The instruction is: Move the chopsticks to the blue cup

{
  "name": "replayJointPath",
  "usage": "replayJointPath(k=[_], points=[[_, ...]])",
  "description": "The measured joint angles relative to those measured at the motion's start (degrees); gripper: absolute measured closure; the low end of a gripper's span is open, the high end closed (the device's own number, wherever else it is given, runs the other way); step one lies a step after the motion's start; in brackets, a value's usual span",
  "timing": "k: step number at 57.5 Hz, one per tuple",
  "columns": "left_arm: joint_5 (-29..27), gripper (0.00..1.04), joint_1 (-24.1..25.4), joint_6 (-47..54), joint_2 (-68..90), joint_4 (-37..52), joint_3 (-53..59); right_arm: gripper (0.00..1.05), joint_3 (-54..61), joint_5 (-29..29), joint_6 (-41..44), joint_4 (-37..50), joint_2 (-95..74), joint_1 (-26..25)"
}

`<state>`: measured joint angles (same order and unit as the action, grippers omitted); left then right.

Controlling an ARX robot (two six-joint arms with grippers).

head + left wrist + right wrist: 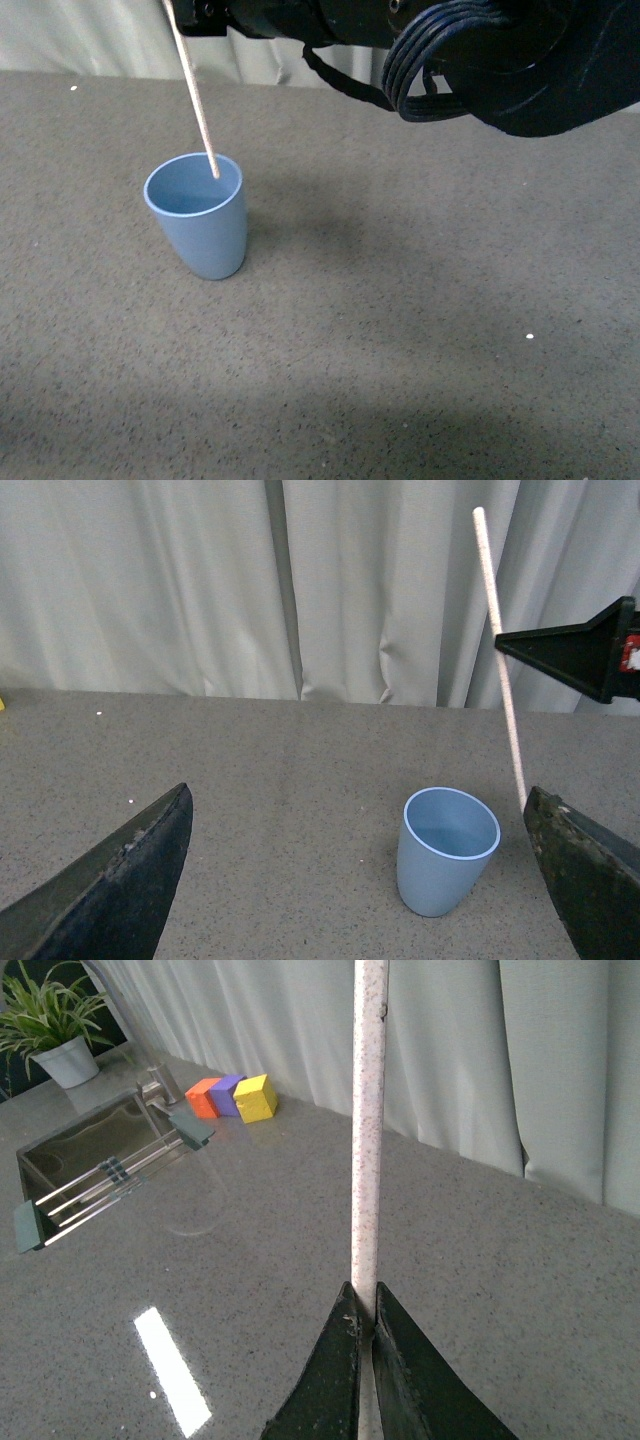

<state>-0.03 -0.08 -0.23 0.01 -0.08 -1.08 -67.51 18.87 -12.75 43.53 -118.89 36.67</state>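
- Left gripper: we noted its jaws spread wide, with nothing in them; the worktop and the blue cup showed between its two dark fingers.
- A small white speck lay on the worktop toward the near right corner.
- Blue cup: it stood upright, mouth up, left of centre on the worktop. It was closer to the far edge than to the near one and well in from the left edge.
- Chopsticks: we saw one thin cream-white stick, steeply tilted, its upper end leaning toward the left edge. In the front view its lower tip sat over the cup's mouth, by the far side of the rim. We could not tell whether the tip was below the rim. In the left wrist view that end was hidden behind a finger.
- Right gripper: its jaws were closed on the stick, which was pinched between two black fingertips. The right arm, with its cable bundle, reached in over the far edge.
- A pale curtain hung along the far edge.
- In the right wrist view we recorded a sink set into the worktop. Beyond it an orange block, a purple block and a yellow block sat in a row by the curtain. A potted plant stood further off.
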Motion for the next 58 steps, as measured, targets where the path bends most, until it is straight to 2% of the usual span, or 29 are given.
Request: replayJointPath(k=[13,14,15,19,27,33,36,41,49,58], points=[[0.0,0.07,0.0,0.0,0.0,0.0,0.0,1.04,-4.9,-0.9,-0.5,0.7,-6.0,1.5],[0.0,0.07,0.0,0.0,0.0,0.0,0.0,1.04,-5.3,-3.3,2.5,-0.4,-10.6,3.0],[0.0,0.07,0.0,0.0,0.0,0.0,0.0,1.04,-5.3,-3.2,2.5,-0.4,-10.6,3.0],[0.0,0.07,0.0,0.0,0.0,0.0,0.0,0.89,-1.8,-2.0,2.2,-1.0,-8.3,2.2],[-0.1,0.07,0.0,0.0,0.0,0.0,0.0,0.66,0.0,-2.1,2.0,-1.4,-6.8,1.4],[0.0,0.07,0.0,0.0,0.0,0.0,0.0,0.41,1.4,-2.7,1.7,-1.0,-5.6,0.3],[0.0,0.07,0.0,0.0,0.0,0.0,0.0,0.28,2.5,-4.2,1.7,-0.6,-4.3,-0.4],[0.0,0.07,0.0,0.0,0.0,0.0,0.0,0.08,3.0,-10.8,1.1,-3.3,-2.0,-2.3],[0.0,0.07,0.0,0.0,0.0,0.0,0.0,0.09,6.6,-16.0,-2.1,-5.6,2.4,-8.8],[0.0,0.07,0.0,0.0,0.0,0.0,0.0,0.09,12.2,-22.1,-1.7,-10.2,9.0,-14.8]])
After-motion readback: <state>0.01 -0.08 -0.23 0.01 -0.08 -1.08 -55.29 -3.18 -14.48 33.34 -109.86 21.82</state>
